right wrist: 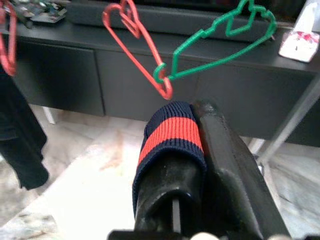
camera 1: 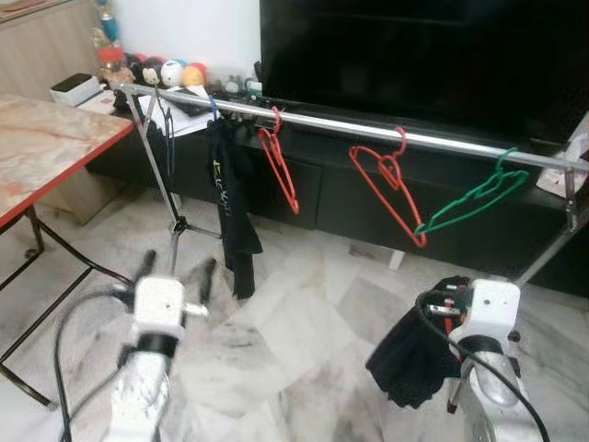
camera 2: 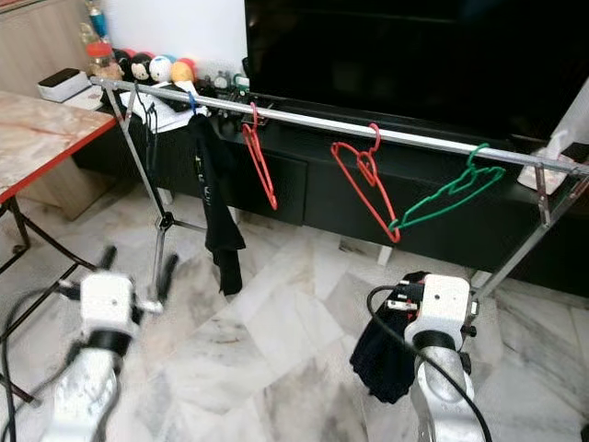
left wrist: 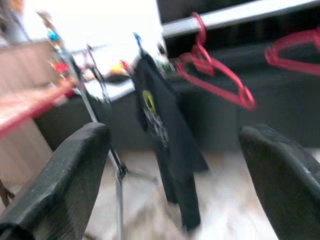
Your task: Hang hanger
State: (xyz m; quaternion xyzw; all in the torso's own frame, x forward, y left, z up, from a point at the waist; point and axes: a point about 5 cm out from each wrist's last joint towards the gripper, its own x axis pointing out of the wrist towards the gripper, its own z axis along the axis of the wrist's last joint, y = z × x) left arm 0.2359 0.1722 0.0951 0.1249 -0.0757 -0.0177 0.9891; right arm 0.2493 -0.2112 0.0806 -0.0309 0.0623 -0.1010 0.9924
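Marble floor (camera 1: 304, 313) runs under a dark TV cabinet (camera 1: 368, 198), with a red-edged bench (camera 1: 46, 147) off to the robot's left. Across the front stands a metal clothes rail (camera 1: 368, 129). From it hang a black garment (camera 1: 230, 203) on a blue hook, two red hangers (camera 1: 279, 170) (camera 1: 391, 189) and a green hanger (camera 1: 474, 198), whose lower tip touches that of the neighbouring red one.

Low on the right, the right hand (right wrist: 200, 145) is clamped on a dark knit garment with a red stripe (right wrist: 172, 135), the cloth bunching below it in the head views; whether a hanger sits inside that cloth cannot be told. The left hand (camera 1: 175, 276) hovers low over the floor near the rail's stand, its fingers (left wrist: 65, 170) spread apart and gripping nothing.

By my reading, several hangers are already up, while the held garment is well below the rail, so lifting and hooking it there is left. No containers are evident beyond the cabinet's shut fronts and a red-lidded jar at the back left.
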